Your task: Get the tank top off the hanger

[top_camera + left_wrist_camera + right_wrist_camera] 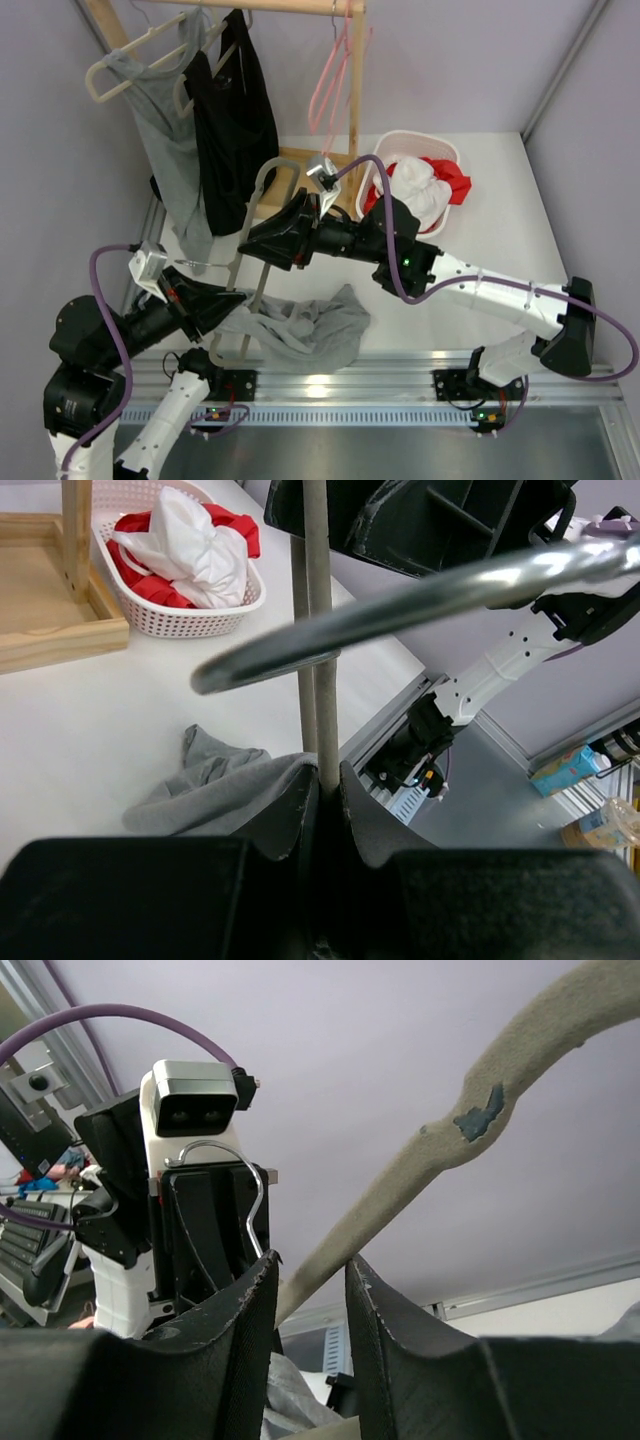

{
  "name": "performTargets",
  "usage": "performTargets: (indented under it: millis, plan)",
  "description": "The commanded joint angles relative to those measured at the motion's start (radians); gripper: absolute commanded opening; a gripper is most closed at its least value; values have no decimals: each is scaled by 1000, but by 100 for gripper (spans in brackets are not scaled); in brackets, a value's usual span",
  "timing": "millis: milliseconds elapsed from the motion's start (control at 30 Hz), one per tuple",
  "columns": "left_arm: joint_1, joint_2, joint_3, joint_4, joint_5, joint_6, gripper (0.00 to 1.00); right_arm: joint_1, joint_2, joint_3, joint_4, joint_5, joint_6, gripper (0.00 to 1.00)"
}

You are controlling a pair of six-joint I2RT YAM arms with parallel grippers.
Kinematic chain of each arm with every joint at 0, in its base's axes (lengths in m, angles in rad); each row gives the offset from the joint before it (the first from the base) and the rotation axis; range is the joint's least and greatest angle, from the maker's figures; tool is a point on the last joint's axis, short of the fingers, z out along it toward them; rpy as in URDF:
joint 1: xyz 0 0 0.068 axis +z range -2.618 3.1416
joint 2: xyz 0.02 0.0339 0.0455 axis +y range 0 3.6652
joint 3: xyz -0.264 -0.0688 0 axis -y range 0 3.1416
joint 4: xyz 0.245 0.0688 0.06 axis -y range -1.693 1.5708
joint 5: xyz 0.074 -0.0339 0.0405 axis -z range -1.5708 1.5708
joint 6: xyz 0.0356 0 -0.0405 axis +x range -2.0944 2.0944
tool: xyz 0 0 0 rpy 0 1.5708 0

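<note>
On the white table (480, 200), in front of the wooden rack (352, 90), the grey tank top (310, 325) lies crumpled near the front edge, btwn the two arm bases. Its L edge runs right up to the left gripper (325, 780). The L wrist view shows cloth touching one finger, but whether a strap is hooked on the hanger (258, 190) there, can't tell. Hanger is grey, flocked, and held tilted over the table by both arms, w/ its upper end near the black top (235, 110) hanging on the rack.

Left gripper: jaws pinched tight on the hanger's thin bar, no gap showing. Right gripper (310, 1280): jaws stand around the hanger's shoulder w/ some space on one side; clamped or only cradling, can't tell.

Risks, as I judge them:
- If cloth is caught at the L pinch, lifting the hanger drags the top along, so the task isn't done, and it could poss. slide off the front edge.
- If the R hold is loose, the hanger pivots about the L pinch. The metal hook (420, 595), which sits v. close to the L wrist camera, could then swing into it.
- Arms pulling in diff. directions on one hanger would twist it, or the bar slips out.
- If the upper end moves back, it could snag the black top.
</note>
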Motion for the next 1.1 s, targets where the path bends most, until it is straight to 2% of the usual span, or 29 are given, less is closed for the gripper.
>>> performTargets:
  millis: [0, 33, 100, 133, 167, 400, 500, 533, 633, 700, 800, 1067]
  plan:
    - [-6, 13, -21, 62, 70, -19, 0, -5, -3, 54, 60, -6, 10, 31]
    - [-6, 14, -22, 61, 73, -20, 0, -6, 9, 61, 72, -17, 21, 29]
    - [-6, 13, -24, 59, 67, -20, 0, -5, 42, 87, 83, -40, 50, 15]
    - [-6, 10, -22, 59, 64, -19, 0, -6, 48, 90, 83, -44, 56, 3]
    - [-8, 10, -19, 59, 60, -17, 0, -5, 49, 89, 82, -38, 56, 0]
    - [-6, 4, -22, 59, 34, -19, 6, -6, 2, 32, 85, -3, 44, 0]
    - [-8, -7, -13, 59, -11, -16, 32, -6, -12, 20, 85, 11, 42, 0]
    - [-6, -10, -7, 59, -29, -14, 46, -5, -13, 18, 85, 14, 44, 0]
    - [-8, -36, 17, 61, -107, -13, 65, -6, -23, 0, 94, 31, 44, 0]
    - [-8, -58, 34, 61, -149, -11, 71, -5, -30, -21, 108, 49, 49, 0]
    - [-8, -78, 42, 65, -206, 0, 72, -5, -35, -46, 141, 54, 67, 0]
    - [-6, -96, -5, 114, -183, -2, 65, -5, -32, -75, 198, 63, 119, 0]
